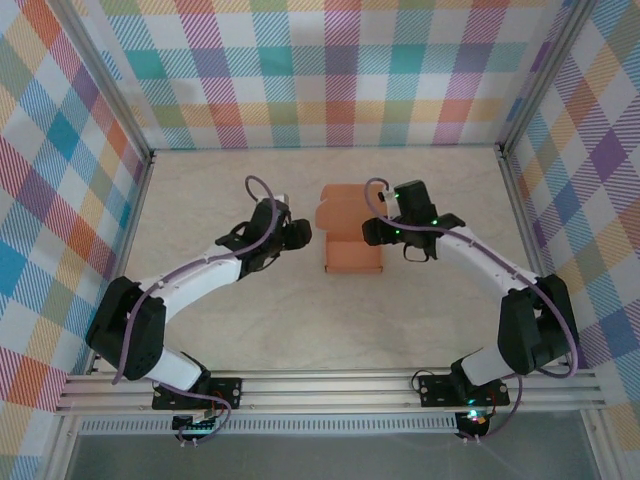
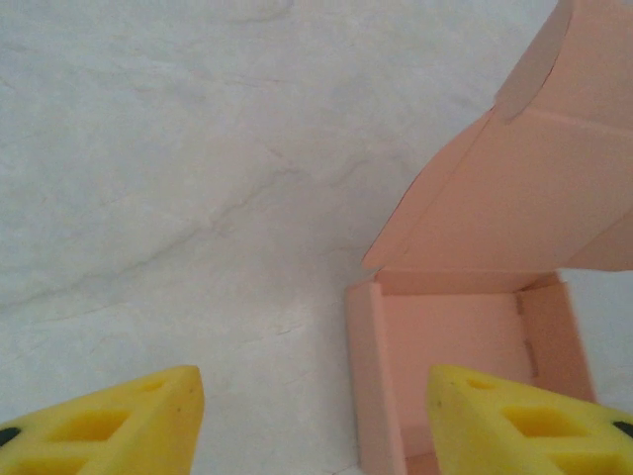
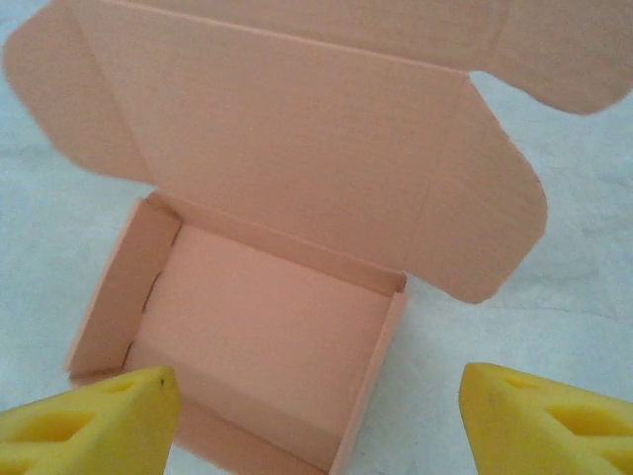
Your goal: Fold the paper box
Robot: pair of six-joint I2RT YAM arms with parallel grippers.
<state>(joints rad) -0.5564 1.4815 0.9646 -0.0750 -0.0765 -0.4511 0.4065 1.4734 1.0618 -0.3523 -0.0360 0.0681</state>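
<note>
Paper box [image 1: 353, 240], one by my count, sits lid-up on the table [image 1: 250, 320] between my two grippers; left gripper [image 1: 300, 235] and right gripper [image 1: 372, 232] both stand spread apart, gripping nothing.

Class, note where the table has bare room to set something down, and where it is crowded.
Free: the wide table stretch between the paper box and the arm bases; the far strip between its lid and the back wall. Crowded: beside the box, where left pincer and right pincer flank it.
</note>
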